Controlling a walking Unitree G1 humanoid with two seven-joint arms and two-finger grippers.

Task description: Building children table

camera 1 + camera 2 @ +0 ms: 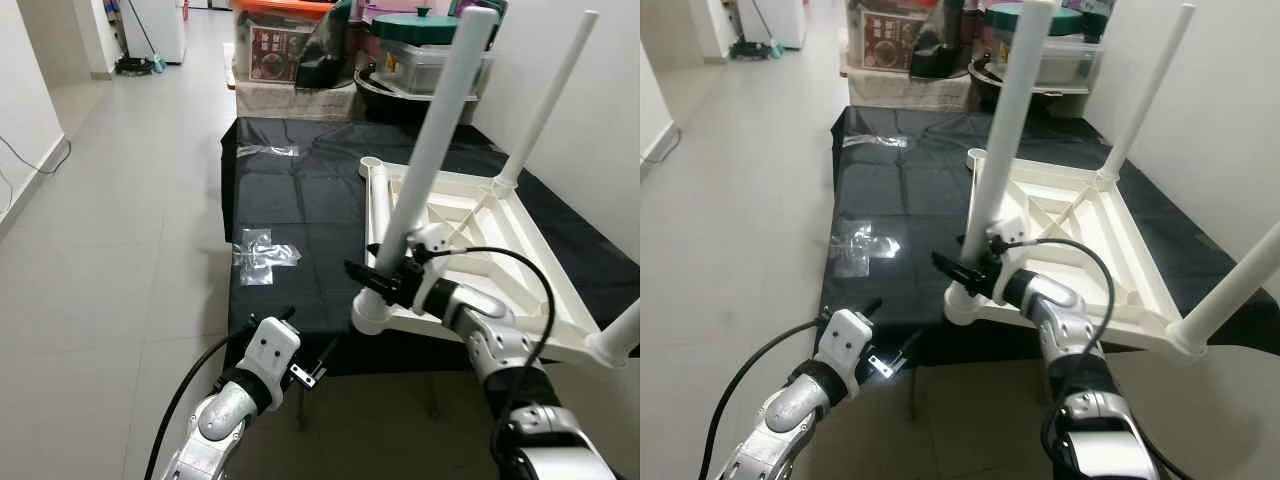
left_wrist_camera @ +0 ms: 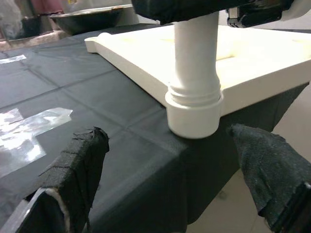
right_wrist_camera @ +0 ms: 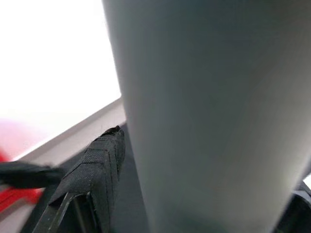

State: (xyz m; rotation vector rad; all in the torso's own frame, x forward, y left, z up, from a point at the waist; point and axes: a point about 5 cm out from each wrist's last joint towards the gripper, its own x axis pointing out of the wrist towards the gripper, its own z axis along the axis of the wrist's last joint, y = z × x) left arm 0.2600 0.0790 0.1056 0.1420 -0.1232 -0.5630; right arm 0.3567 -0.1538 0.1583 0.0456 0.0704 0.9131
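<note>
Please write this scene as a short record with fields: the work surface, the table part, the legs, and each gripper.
surface: black cloth on a low platform
table part: white tabletop, upside down on the cloth
legs fitted: three white legs stand up; the far-left corner socket is empty
right gripper: open around the nearest leg, just above its socket
left gripper: open, low before the cloth edge, facing that leg's socket

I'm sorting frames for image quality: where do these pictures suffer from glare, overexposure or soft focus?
Left eye view: ceiling light glares off the tape patch on the black cloth; otherwise sharp. Right wrist view: the table leg sits too close, blurred grey, and the background is blown out white. Left wrist view: the left gripper's fingers are soft in the foreground, while the leg socket is fairly crisp.
</note>
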